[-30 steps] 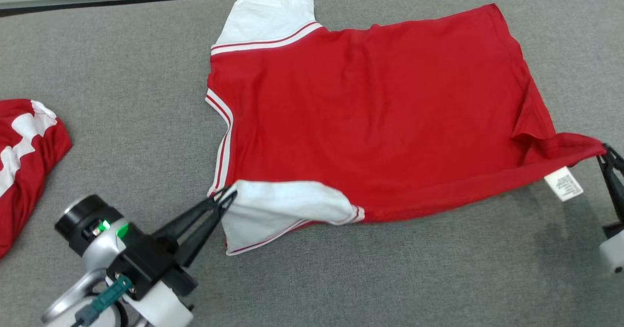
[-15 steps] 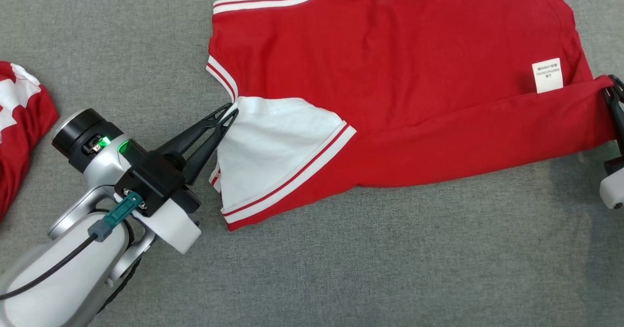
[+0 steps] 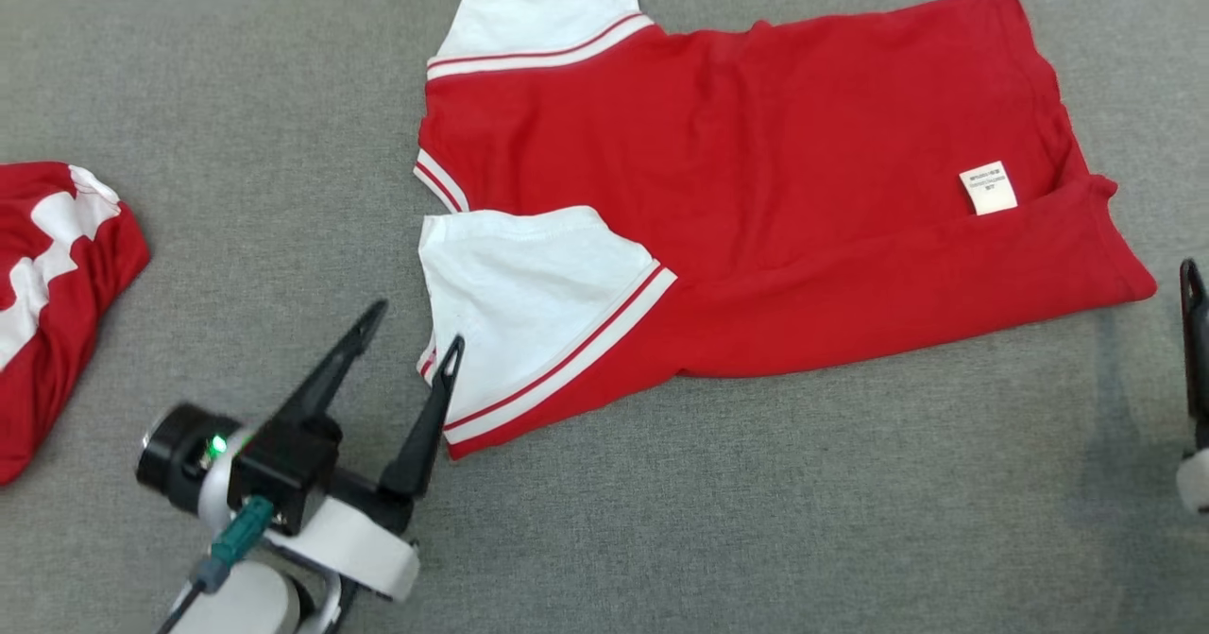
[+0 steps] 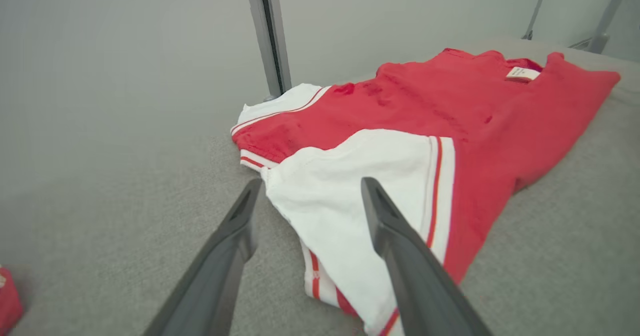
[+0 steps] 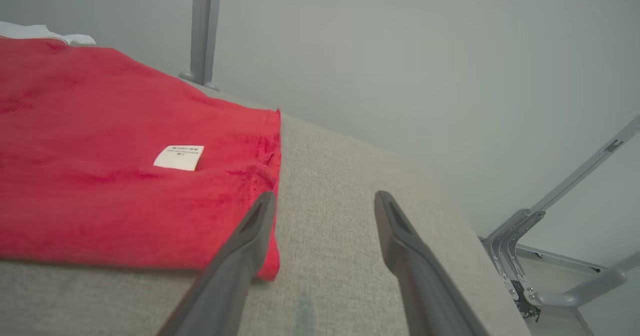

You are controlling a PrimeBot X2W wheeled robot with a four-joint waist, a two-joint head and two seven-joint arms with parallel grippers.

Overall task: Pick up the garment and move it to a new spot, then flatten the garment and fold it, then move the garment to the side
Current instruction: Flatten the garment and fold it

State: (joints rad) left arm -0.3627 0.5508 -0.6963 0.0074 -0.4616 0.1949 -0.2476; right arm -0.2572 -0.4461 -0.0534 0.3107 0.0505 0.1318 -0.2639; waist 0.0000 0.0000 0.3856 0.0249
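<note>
From the head view, 1 red garment with 2 white sleeves lies flat on the grey table, its near edge folded up over the body. 1 white label shows at the right end of that fold. 1 sleeve points to the far edge; the other lies folded over the near left corner. A second red-and-white garment sits bunched at the table's left edge, well apart. The left gripper stands at the near left corner with its 2 fingers spread and nothing between them, the right-hand fingertip just at the sleeve's hem. 1 dark finger of the right gripper rises at the frame's right edge, just beside the garment's near right corner and clear of it. In the left wrist view the left gripper is wide open: 1 finger is over bare table, the other over the white sleeve — whether it touches the cloth I cannot tell. 1 grey post stands behind. In the right wrist view the right gripper is also wide apart and empty, with only table between the fingers. The garment's red corner lies just beside 1 finger, the label a little further in.
</note>
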